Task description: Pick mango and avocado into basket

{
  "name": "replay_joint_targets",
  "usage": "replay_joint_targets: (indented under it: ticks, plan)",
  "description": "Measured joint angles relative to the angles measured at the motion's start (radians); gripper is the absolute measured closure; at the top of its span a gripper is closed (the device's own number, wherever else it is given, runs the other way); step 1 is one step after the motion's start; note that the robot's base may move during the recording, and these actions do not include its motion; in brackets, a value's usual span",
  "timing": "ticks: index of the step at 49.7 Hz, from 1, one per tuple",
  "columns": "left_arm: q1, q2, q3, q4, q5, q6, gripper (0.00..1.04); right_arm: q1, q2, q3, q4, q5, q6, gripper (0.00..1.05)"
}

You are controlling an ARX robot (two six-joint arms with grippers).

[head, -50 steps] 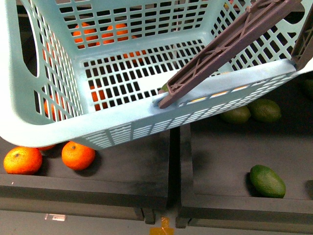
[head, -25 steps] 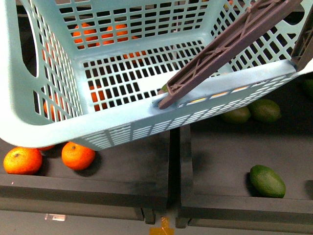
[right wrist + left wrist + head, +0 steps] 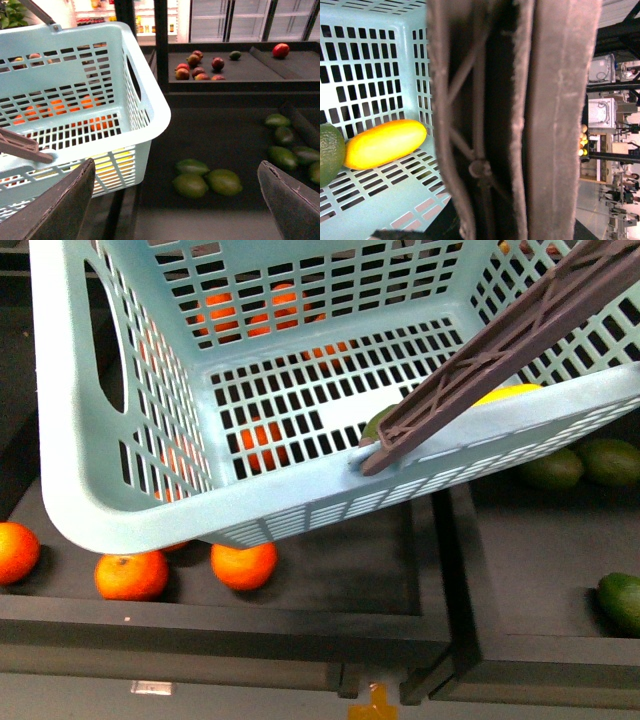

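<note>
Basket held aloft, mango and avocado inside

The teal basket (image 3: 120, 510) hangs tilted above the dark produce trays (image 3: 330, 580), its brown handle (image 3: 500, 350) filling the left wrist view; whether the left gripper clamps it cannot be told. The mango (image 3: 385, 143) lies on the basket floor, touching the avocado (image 3: 330, 152) beside it. The right gripper (image 3: 175, 200) stands wide apart and empty above loose green fruit (image 3: 207, 181). Oranges (image 3: 130, 575) sit below the basket.

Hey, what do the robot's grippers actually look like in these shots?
Only the right gripper shows clearly: two broad, dark grey fingers with a matte, slightly rough surface and rounded edges. No cables or markings show. The left gripper is mostly hidden; the basket's brown-grey handle fills its wrist view.
</note>
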State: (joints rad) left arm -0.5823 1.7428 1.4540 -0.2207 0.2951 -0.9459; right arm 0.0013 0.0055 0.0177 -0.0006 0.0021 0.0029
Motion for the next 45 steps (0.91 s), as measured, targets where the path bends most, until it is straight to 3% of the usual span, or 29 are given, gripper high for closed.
replay_joint_targets:
  ticks: [45]
  plan:
    - [0.009, 0.0, 0.0, 0.0, -0.015, 0.009, 0.9, 0.0, -0.003, 0.0, -0.001, 0.001, 0.0, 0.09]
